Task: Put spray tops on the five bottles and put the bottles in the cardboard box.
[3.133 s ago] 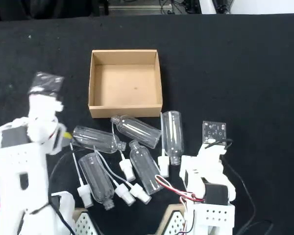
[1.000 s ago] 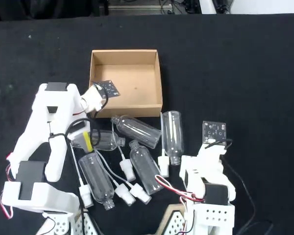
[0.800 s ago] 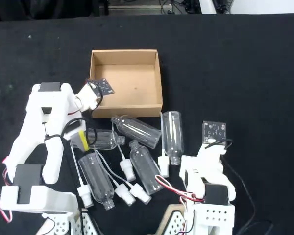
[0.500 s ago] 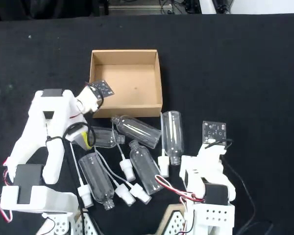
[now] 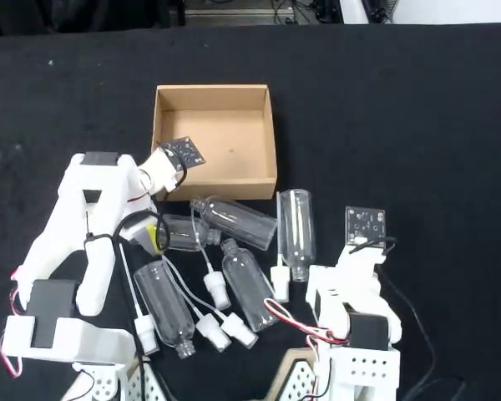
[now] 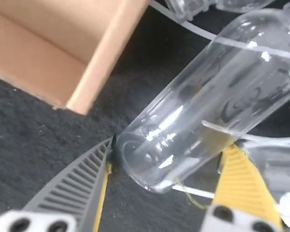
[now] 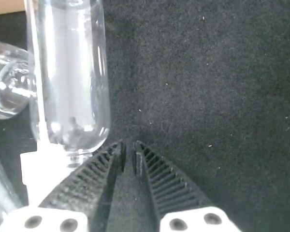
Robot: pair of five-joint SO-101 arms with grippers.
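High view: the cardboard box [image 5: 234,189] is sitting empty toward the middle of the table [image 5: 417,125], well back from the near edge where both arms are mounted. Five clear bottles [image 5: 234,219] are lying uncapped between the box and that edge. The white spray tops [image 5: 217,292] are scattered loose among them, closer to the edge.

The left gripper [image 5: 156,236] is being held low, just off the box's near-left corner. Its jaws are spread to either side of the closed end of one bottle [image 5: 184,233]. In the left wrist view the grey finger [image 6: 82,179] is touching that bottle's base rim, but no firm clamp is being shown. The right gripper [image 7: 128,154] is being kept closed on nothing, just beside the open neck of a second bottle [image 7: 67,72].

Several things are judged likely to go wrong:
- The bottle is round and slick and is lying aslant between the jaws, so it could be squeezed out sideways or swung about its end.
- Thin tubes [image 6: 193,27] from the spray tops are trailing close by and could be pinched or dragged along.
- The neighbouring bottles are lying close and could be rolled away by a nudge.
- The box wall is near enough to be struck.
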